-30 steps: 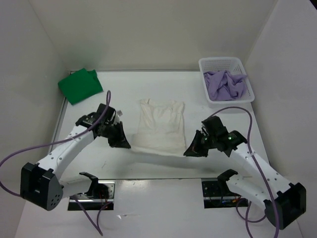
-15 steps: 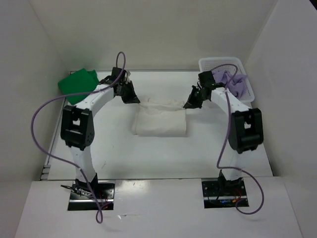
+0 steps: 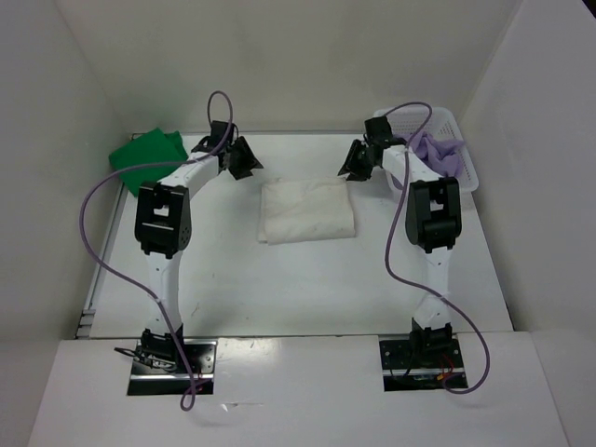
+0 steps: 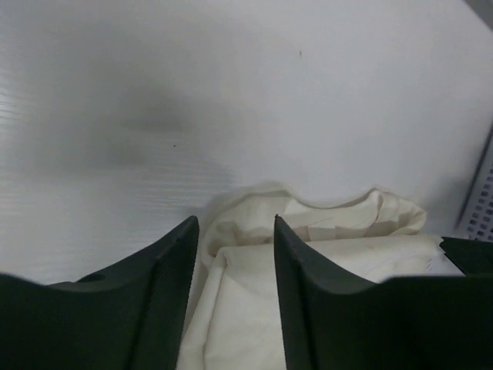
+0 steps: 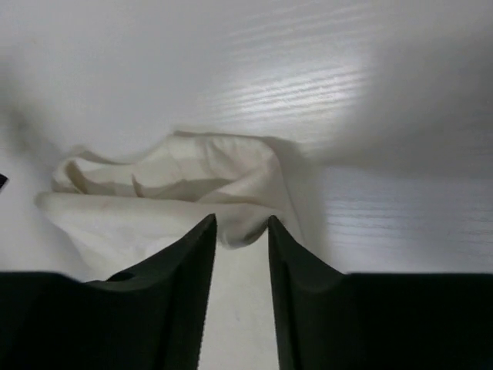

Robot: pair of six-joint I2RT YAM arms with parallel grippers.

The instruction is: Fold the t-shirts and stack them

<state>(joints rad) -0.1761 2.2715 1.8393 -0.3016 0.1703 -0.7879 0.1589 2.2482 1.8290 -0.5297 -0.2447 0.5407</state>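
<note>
— Two sets of fingers, both parted. The left fingers (image 4: 166, 293) stand with a clear gap between them and clamp nothing. The cream-white shirt (image 4: 347, 239) shows through that gap, lying underneath.
— Same on the right?
— Same. The right fingers (image 5: 173, 293) are spread with nothing pinched between them, and the rumpled edge of the cloth lies just past the tips. Whether any tip brushes the fabric, I cannot tell.
— And the grippers themselves?
— From above, the left gripper (image 3: 247, 166) sits just beside the shirt's far-left corner and the right gripper (image 3: 350, 168) just beside its far-right corner. The two are turned inward to face each other.
— Arms?
— Both are stretched well out from their bases at the near edge, reaching to the far part of the table (image 3: 279, 289).
— How does the shirt lie?
— It is folded to a rectangle in the middle of the table, between the arms. Its long axis runs left to right, a touch askew, and its far edge is bunched in soft rolls. Which end is the collar, I cannot tell.
— The others?
— The green shirt (image 3: 149, 160) lies folded at the far-left corner, well apart from the cream one. The lavender shirt (image 3: 442, 154) is crumpled in the white mesh basket (image 3: 470, 172) at the far right, just beside the right arm.
</note>
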